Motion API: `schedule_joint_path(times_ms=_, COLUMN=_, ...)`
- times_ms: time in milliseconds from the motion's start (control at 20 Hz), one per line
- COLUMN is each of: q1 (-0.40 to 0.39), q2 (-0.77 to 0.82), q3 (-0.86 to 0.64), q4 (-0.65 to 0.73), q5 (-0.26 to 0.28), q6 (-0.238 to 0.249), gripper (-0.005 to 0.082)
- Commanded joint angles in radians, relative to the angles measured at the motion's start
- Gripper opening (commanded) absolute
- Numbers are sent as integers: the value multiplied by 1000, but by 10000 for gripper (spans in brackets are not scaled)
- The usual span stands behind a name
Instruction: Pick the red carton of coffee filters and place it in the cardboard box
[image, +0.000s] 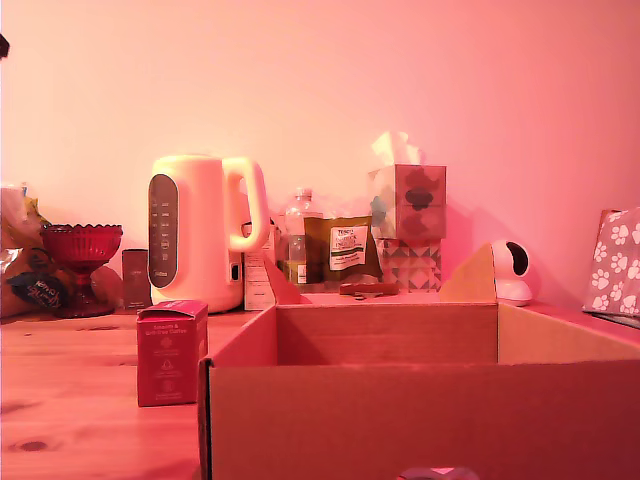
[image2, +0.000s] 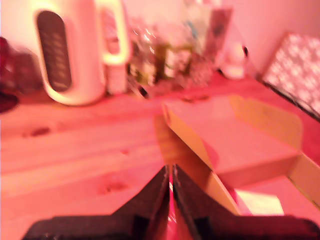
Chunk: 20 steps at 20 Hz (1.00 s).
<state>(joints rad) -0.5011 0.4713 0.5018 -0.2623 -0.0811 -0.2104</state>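
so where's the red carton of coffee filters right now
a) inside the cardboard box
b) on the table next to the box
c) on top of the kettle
b: the red carton of coffee filters stands upright on the table, just off the cardboard box on the exterior view's left.

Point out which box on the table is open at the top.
The big brown cardboard box in front, flaps raised and inside bare. The small red carton beside it is closed.

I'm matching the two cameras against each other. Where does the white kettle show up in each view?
Exterior view: the kettle stands upright at left of centre, behind the red carton of coffee filters.
Wrist view: the kettle is near the wall, blurred.
Shared landmark: the cardboard box.
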Motion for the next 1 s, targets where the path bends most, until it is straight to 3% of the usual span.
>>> schedule_joint_path(times_ms=0, q1=0, q2=31, q3=-12, q4=51, q5=-2, q6=-13, gripper=-24)
schedule_joint_path(times_ms=400, q1=-92, q2=348, q3=-12, q4=285, q5=-37, q6=-56, gripper=-24)
schedule_joint_path(times_ms=750, q1=-119, q2=580, q3=-9, q4=319, q5=-49, q6=-88, gripper=-2)
schedule_joint_path(times_ms=850, q1=-119, q2=596, q3=-9, q4=319, q5=-49, q6=-132, gripper=115)
schedule_joint_path(times_ms=950, q1=-119, q2=604, q3=-9, q4=323, q5=-48, q6=-159, gripper=392)
